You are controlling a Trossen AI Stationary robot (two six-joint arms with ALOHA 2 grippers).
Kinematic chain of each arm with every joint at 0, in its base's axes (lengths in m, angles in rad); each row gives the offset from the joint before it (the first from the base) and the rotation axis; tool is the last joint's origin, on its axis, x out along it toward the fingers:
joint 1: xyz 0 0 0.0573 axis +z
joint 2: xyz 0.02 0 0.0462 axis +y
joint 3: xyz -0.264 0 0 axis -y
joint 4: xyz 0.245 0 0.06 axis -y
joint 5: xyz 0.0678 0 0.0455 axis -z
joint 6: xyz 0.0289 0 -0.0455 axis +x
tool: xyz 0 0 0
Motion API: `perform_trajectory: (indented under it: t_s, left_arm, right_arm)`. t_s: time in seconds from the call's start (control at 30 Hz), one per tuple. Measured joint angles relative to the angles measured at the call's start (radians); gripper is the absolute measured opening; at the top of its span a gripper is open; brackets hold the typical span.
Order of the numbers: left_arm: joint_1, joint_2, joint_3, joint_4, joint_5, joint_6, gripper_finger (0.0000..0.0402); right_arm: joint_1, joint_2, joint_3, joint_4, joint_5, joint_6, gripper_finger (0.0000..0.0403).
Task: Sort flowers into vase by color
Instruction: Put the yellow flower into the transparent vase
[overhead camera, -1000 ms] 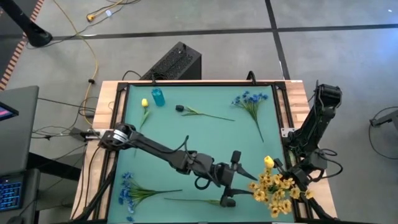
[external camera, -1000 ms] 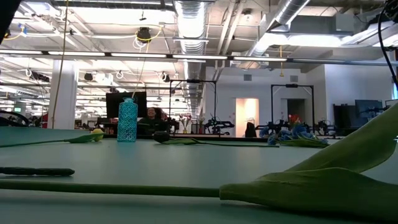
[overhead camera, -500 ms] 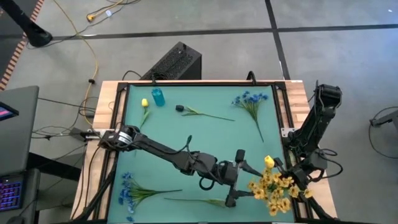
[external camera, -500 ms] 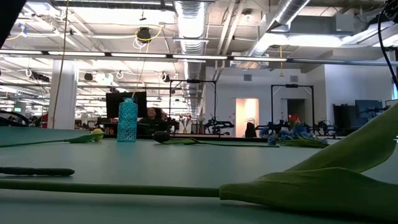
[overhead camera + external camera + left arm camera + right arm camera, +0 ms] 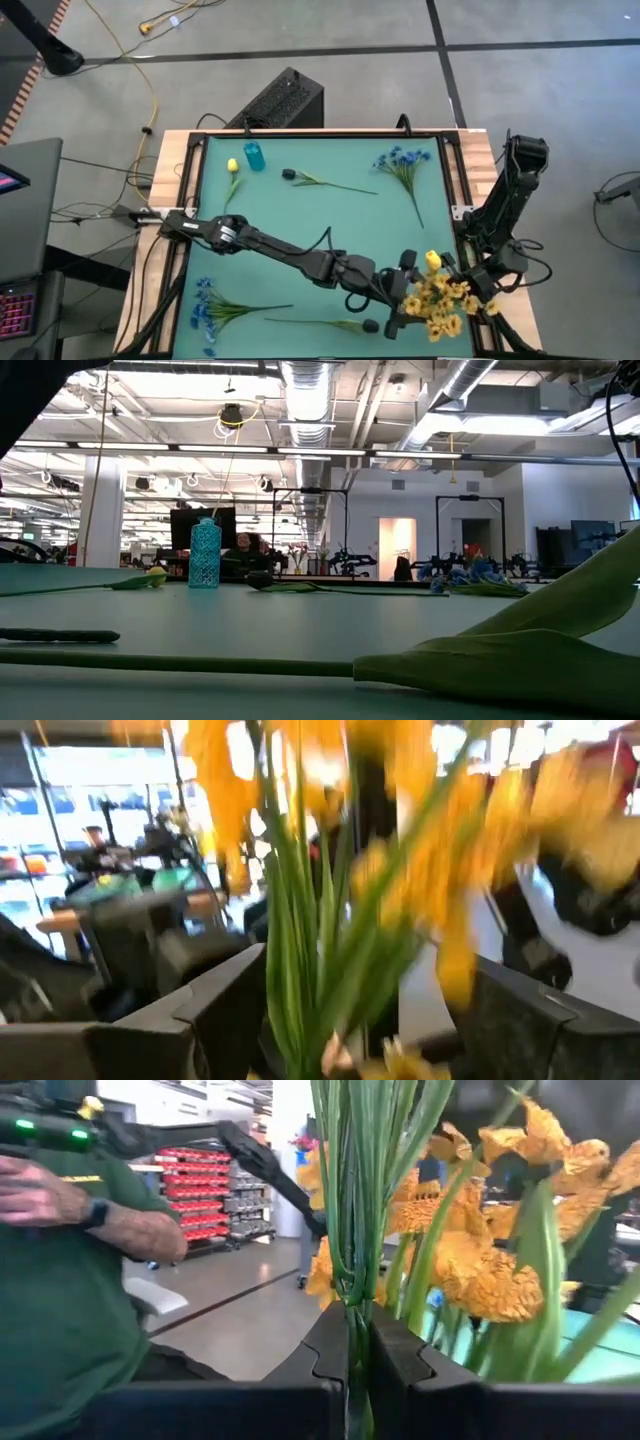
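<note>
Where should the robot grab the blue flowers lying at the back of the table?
Probably the thin green stem, from straight above. The blue flowers lie flat, blossoms bunched at the far end, stem trailing bare toward the front, so a hand can close across it without crushing petals.

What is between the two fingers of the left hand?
Green stems of the yellow flower bunch stand between the open fingers of the left hand. The right hand is shut on the same stems. The stem ends are hidden.

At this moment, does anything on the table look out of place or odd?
Nothing looks spilled or broken. One oddity: the yellow bunch is not in the small blue vase, which stands empty at the table's far end. The right gripper is shut on its stems, and the open left gripper straddles them.
</note>
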Motion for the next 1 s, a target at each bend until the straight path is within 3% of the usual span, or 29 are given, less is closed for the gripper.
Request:
perform_trajectory:
  t_s: [0.2, 0.33, 0.87, 1.0]
  left_arm:
    - [0.011, -0.004, 0.002, 0.023, -0.022, -0.024, 0.0273]
    - [0.022, -0.004, 0.001, 0.017, -0.010, -0.061, 0.0245]
    - [0.046, -0.004, 0.001, 0.022, 0.083, -0.130, 0.0022]
    - [0.047, -0.004, 0.001, 0.023, 0.083, -0.131, 0.0005]
  right_arm:
    - [0.036, 0.000, 0.000, 0.000, 0.028, 0.000, 0.0044]
    - [0.054, 0.000, 0.000, 0.000, 0.051, 0.001, 0.0057]
    - [0.058, 0.000, 0.000, -0.008, 0.076, 0.002, 0.0066]
    - [0.059, 0.000, 0.000, -0.008, 0.075, 0.001, 0.0067]
